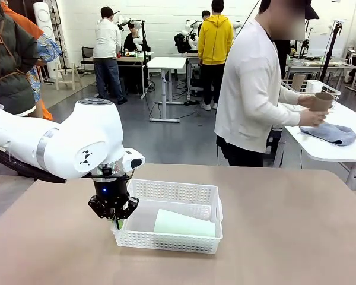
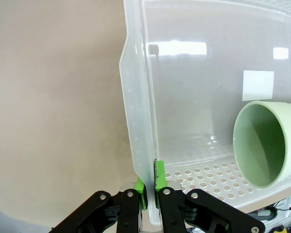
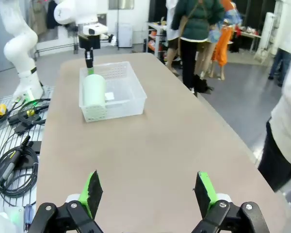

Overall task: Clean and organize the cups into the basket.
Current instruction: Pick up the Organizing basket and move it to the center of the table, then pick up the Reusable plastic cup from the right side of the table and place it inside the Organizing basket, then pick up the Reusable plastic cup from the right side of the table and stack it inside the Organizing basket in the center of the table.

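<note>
Left gripper (image 2: pixel 150 183) is clamped on the left wall of the white basket (image 1: pixel 177 189) close to its near-left corner, one green pad inside and one outside. In the front view the lattice partly hides its fingertips. The mint green cup (image 1: pixel 184 224) lies on its side in the basket along the near wall, mouth toward the left gripper; the left wrist view cuts off its base. Right gripper (image 3: pixel 148 189) hangs above the tan table (image 1: pixel 285 225), pads wide apart and holding nothing, well apart from the basket. At a white table (image 1: pixel 326 151) far right, a person's hands (image 1: pixel 311 117) hold a tan-brown cup (image 1: pixel 322 101) over a blue-grey cloth (image 1: pixel 335 133), covering part of it.
</note>
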Available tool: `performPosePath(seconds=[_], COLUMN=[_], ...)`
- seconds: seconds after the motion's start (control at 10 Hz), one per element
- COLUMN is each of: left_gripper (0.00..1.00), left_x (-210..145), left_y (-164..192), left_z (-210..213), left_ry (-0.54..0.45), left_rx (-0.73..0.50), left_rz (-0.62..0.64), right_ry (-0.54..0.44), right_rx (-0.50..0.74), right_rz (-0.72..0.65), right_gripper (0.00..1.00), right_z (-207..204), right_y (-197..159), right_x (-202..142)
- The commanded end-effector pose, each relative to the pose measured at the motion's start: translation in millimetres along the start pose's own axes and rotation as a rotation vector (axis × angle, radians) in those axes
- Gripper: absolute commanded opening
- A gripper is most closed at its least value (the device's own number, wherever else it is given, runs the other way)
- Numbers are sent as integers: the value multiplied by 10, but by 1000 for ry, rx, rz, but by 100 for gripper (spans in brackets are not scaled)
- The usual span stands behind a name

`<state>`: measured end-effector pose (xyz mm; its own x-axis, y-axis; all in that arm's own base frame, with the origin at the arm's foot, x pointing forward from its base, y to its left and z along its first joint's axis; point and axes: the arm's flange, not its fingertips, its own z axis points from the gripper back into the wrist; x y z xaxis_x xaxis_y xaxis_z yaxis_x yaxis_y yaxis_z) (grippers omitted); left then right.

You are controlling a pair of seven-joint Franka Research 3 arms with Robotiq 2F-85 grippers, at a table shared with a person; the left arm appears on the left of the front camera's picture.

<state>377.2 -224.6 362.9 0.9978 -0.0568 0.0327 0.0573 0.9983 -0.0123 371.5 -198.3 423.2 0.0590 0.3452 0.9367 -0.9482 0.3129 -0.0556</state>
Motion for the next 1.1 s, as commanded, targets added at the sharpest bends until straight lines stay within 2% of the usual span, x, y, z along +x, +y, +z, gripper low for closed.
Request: performPosePath(seconds=[0.0, 0.2, 1.0], left_gripper=[5, 5, 5], left_x=[-2, -2, -2], left_y=[1, 1, 1], left_z=[19, 19, 19], left_ry=[-3, -3, -3], left_rx=[-7, -7, -7], left_rz=[-2, -2, -2], right_ry=[2, 2, 2], right_rx=[-38, -71, -55], right_rz=[-5, -17, -11], right_gripper=[100, 100, 100], right_z=[162, 197, 237], right_y=[59, 112, 58], right_x=[6, 25, -42])
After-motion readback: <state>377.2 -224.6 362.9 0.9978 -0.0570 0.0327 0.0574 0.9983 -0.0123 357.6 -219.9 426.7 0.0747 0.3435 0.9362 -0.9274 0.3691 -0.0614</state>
